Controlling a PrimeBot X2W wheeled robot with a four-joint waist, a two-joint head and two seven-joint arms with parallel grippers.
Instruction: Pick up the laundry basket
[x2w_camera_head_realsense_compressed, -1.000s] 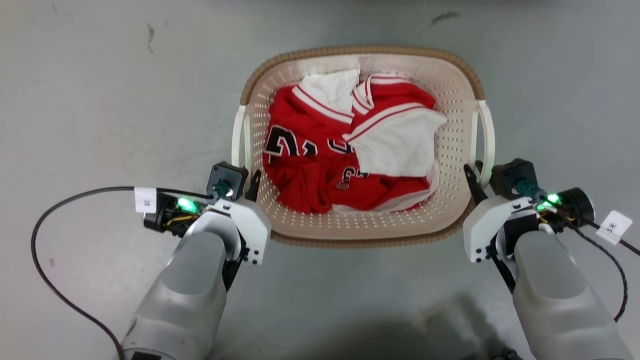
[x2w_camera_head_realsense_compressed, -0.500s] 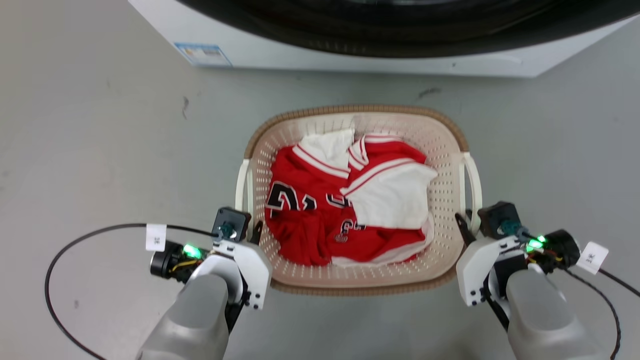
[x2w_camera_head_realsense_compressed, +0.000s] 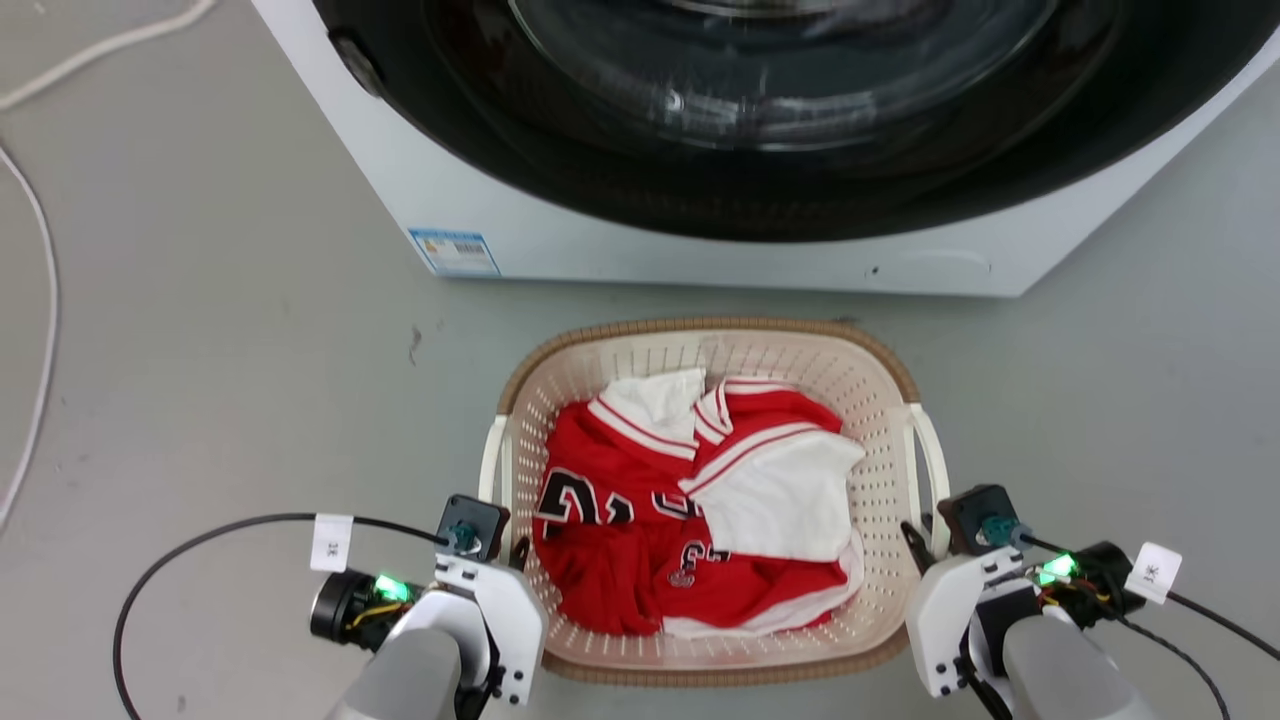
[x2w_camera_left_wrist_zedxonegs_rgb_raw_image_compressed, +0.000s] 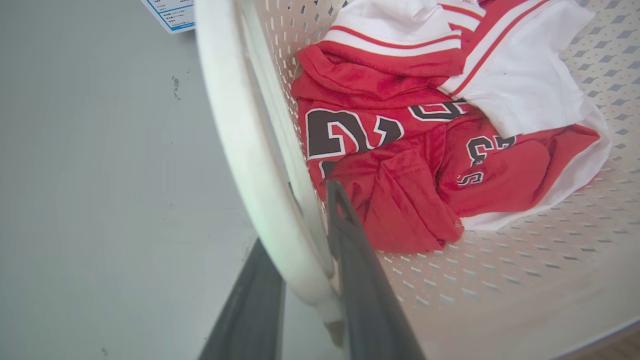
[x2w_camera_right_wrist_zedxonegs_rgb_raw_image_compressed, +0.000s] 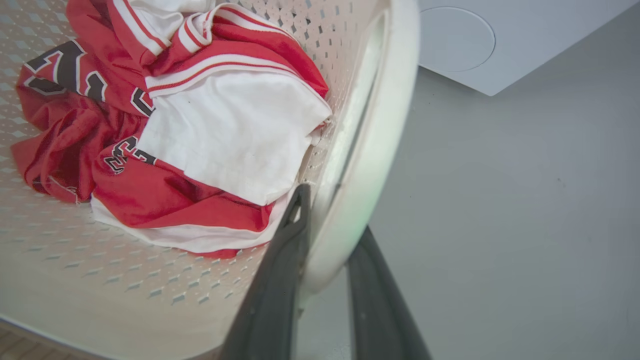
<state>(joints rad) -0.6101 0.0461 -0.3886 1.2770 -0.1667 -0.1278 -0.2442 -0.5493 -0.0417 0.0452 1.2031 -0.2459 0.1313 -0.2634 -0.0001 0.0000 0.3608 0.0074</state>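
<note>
The laundry basket (x2w_camera_head_realsense_compressed: 700, 330), cream perforated plastic with a brown woven-look rim, holds a red and white jersey (x2w_camera_head_realsense_compressed: 690, 500). My left gripper (x2w_camera_head_realsense_compressed: 505, 548) is shut on the basket's white left loop handle (x2w_camera_head_realsense_compressed: 492, 460). In the left wrist view the handle (x2w_camera_left_wrist_zedxonegs_rgb_raw_image_compressed: 235, 125) passes between the two dark fingers of that gripper (x2w_camera_left_wrist_zedxonegs_rgb_raw_image_compressed: 300, 220). My right gripper (x2w_camera_head_realsense_compressed: 925, 540) is shut on the right loop handle (x2w_camera_head_realsense_compressed: 935, 450). The right wrist view shows that handle (x2w_camera_right_wrist_zedxonegs_rgb_raw_image_compressed: 390, 110) pinched by its gripper (x2w_camera_right_wrist_zedxonegs_rgb_raw_image_compressed: 332, 215).
A white washing machine (x2w_camera_head_realsense_compressed: 600, 230) with a dark round door stands just beyond the basket's far rim. A pale cord (x2w_camera_head_realsense_compressed: 45, 300) lies on the grey floor at far left. Black cables (x2w_camera_head_realsense_compressed: 150, 590) trail from both wrists.
The camera has risen and tilted, bringing the washing machine into view. Both grippers stay shut on the handles. Floor marks shrink faster than the basket, which looks raised with the arms.
</note>
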